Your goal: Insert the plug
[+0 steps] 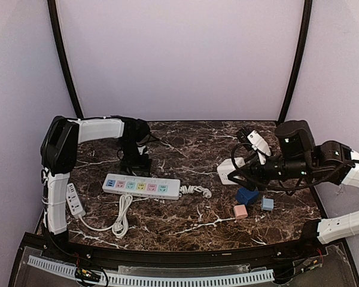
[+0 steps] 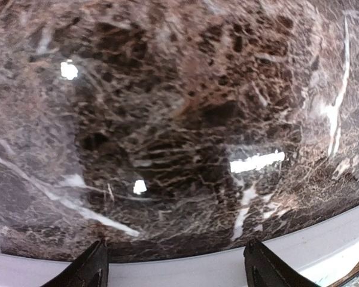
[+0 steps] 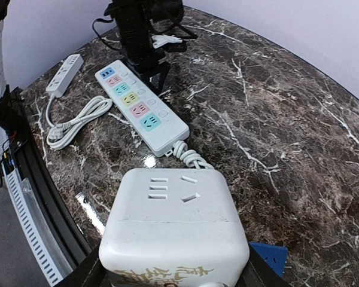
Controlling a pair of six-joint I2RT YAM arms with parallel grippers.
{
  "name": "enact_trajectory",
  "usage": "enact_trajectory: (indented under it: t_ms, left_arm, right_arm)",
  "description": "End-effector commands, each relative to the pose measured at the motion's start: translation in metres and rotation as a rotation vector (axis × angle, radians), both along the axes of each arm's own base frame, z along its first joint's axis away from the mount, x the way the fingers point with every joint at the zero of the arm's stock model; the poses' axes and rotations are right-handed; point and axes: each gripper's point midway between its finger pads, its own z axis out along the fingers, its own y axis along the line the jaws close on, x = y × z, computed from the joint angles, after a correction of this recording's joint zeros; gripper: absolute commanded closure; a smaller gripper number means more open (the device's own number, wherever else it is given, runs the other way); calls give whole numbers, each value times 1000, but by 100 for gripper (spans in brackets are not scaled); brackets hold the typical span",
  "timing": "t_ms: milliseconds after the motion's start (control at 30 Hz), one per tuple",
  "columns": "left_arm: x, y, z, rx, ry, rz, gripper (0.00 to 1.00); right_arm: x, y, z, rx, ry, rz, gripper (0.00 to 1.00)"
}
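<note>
A white power strip (image 1: 141, 186) with pastel sockets lies on the marble table; it also shows in the right wrist view (image 3: 140, 109). My right gripper (image 1: 239, 172) is shut on a white cube adapter (image 1: 227, 172) and holds it right of the strip's cord end. In the right wrist view the cube (image 3: 176, 221) fills the space between the jaws (image 3: 173, 278), its socket face up. My left gripper (image 1: 135, 162) points down just behind the strip, open and empty. In the left wrist view its fingers (image 2: 91, 270) are side by side along the strip's white edge (image 2: 185, 272).
A small white strip (image 1: 75, 200) and a looped white cable (image 1: 121, 219) lie at the left. The strip's coiled cord (image 1: 195, 191) trails to its right. A blue cube (image 1: 246, 196), a pink cube (image 1: 240, 210) and a light blue cube (image 1: 267, 204) sit under my right arm.
</note>
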Motion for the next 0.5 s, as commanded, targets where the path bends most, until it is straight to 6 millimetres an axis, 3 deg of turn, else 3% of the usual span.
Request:
enact_trajectory:
  t_ms: [0, 200, 467]
  left_arm:
    - [-26, -7, 9, -9, 41, -9, 22]
    - [-43, -8, 18, -29, 21, 23, 22]
    - [-28, -4, 55, -44, -108, 21, 17]
  right_arm:
    - [-22, 24, 6, 51, 8, 189, 100]
    - [-28, 52, -9, 0, 60, 320, 100]
    - [-23, 91, -20, -48, 111, 425, 100]
